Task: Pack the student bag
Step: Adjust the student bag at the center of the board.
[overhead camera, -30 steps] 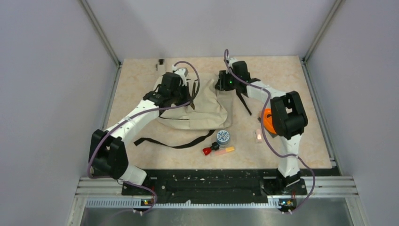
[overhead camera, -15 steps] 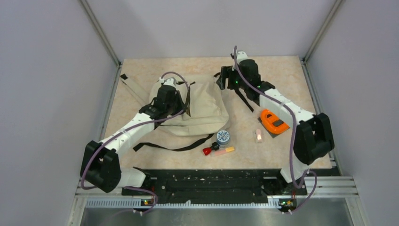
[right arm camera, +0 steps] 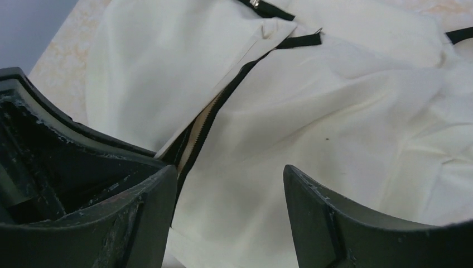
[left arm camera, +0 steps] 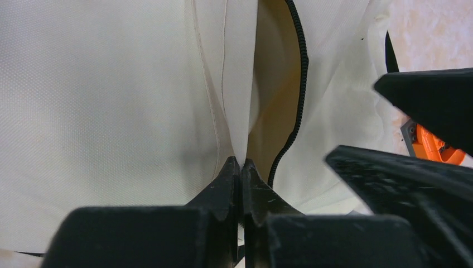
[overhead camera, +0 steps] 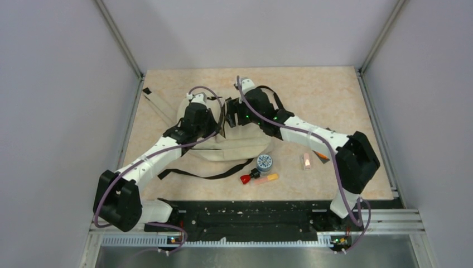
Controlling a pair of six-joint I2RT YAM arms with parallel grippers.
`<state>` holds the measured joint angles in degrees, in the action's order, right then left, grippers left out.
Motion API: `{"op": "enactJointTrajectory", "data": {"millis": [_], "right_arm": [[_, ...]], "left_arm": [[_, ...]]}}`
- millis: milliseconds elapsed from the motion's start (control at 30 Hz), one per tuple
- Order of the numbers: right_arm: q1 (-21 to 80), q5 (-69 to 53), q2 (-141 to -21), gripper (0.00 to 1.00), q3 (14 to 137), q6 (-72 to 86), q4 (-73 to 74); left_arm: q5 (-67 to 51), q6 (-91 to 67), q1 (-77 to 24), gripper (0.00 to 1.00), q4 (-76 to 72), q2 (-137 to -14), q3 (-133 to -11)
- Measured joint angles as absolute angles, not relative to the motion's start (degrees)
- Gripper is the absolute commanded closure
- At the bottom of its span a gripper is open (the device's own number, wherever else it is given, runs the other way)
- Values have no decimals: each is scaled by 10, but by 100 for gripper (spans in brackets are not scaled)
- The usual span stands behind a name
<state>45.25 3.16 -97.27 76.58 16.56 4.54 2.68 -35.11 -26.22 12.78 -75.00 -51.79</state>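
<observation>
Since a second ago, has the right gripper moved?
Yes. The right gripper shifted left, from the student bag's right edge to over it, and is now left of the round tin.

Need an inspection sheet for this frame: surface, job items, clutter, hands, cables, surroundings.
Surface: beige stone-pattern tabletop, no spills seen.
Job's things: student bag lies mid-table, zipper partly open.
Clutter: round blue-and-white tin, red-capped tube and small pink item lie loose near the bag; orange object is partly hidden by the right arm.
Hands: left hand shut, pinching bag fabric beside the zipper; right hand open over the bag, holding nothing.
Cables: purple cables run along both arms, no snag seen.
Surroundings: grey walls and metal frame rails; nothing else seen.
</observation>
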Motion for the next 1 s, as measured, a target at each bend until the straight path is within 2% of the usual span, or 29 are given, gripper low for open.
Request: {"op": "enactJointTrajectory", "data": {"millis": [167, 233, 333, 467, 500, 667, 833, 933, 1000], "right_arm": [[482, 62, -1029, 35, 805, 168, 58], [487, 82, -1045, 40, 818, 168, 63], [491, 116, -1063, 60, 832, 170, 69], [496, 163, -1069, 97, 835, 170, 74], [497, 176, -1069, 100, 835, 170, 76], [502, 228, -1062, 100, 827, 171, 81], [503, 247, -1002, 100, 766, 171, 64], [498, 237, -976, 100, 742, 178, 57], [493, 222, -969, 100, 735, 183, 53]], "left_arm": [[27, -353, -261, 100, 121, -738, -507], [27, -354, -260, 100, 120, -734, -503], [27, -355, -260, 100, 120, -731, -500], [27, -357, -259, 100, 117, -731, -500], [27, -357, -259, 100, 116, -731, -500], [36, -368, -259, 100, 105, -728, -492], [41, -382, -259, 100, 102, -725, -483], [41, -388, -259, 94, 100, -725, -480], [37, -386, -259, 85, 98, -725, -480]]}}
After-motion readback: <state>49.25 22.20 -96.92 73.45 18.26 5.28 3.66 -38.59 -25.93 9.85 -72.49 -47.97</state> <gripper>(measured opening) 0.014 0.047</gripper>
